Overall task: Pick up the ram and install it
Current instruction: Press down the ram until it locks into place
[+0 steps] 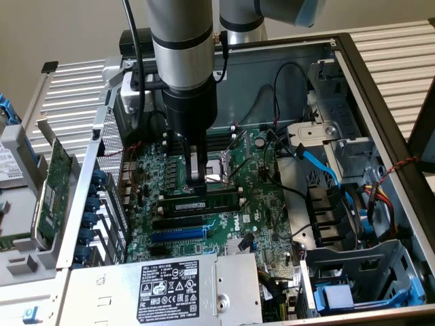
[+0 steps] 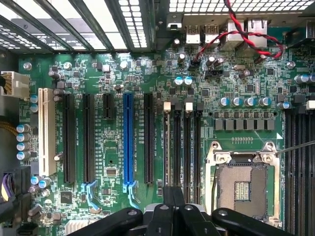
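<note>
the gripper (image 1: 198,178) is pressing down with its fingers closed tight on the ram (image 1: 200,203), which is sitting in the motherboard (image 1: 272,197) slot.

Open computer case (image 1: 380,81) on a slatted metal surface (image 1: 75,95).

The case lies on its side on the slatted surface, lid off. On the case's floor sits the green motherboard (image 1: 224,217), with the ram (image 1: 200,204) seated in a slot beside the CPU socket (image 2: 243,184). A power supply (image 1: 170,288) with a black label fills the near edge. At the exterior view's left, a green expansion card (image 1: 53,193) stands just outside the case wall.
</note>
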You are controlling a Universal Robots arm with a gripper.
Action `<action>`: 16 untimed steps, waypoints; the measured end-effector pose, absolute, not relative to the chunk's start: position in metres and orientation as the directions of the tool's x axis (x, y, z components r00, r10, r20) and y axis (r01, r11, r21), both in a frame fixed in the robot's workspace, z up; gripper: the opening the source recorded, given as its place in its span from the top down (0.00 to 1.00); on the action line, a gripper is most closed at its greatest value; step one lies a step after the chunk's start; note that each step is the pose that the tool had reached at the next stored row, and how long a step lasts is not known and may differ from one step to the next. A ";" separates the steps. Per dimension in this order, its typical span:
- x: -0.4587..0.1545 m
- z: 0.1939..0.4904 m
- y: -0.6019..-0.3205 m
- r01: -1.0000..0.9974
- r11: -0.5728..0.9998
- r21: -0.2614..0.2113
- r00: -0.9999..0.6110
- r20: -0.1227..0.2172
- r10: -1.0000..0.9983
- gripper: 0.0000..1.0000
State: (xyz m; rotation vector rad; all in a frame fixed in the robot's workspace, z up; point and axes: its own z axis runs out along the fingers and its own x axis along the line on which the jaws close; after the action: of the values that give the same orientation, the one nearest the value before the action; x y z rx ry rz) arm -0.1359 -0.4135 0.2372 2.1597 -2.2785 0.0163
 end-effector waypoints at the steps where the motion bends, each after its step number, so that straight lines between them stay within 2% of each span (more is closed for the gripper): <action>1: -0.136 0.237 -0.413 -0.998 0.055 -0.006 -0.055 0.009 -0.998 0.89; 16: -0.136 0.236 -0.413 -0.998 0.059 -0.005 -0.059 0.009 -0.998 0.89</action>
State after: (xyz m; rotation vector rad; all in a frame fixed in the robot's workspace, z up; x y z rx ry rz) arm -0.1359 -0.4132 0.2364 2.1523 -2.2842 0.0146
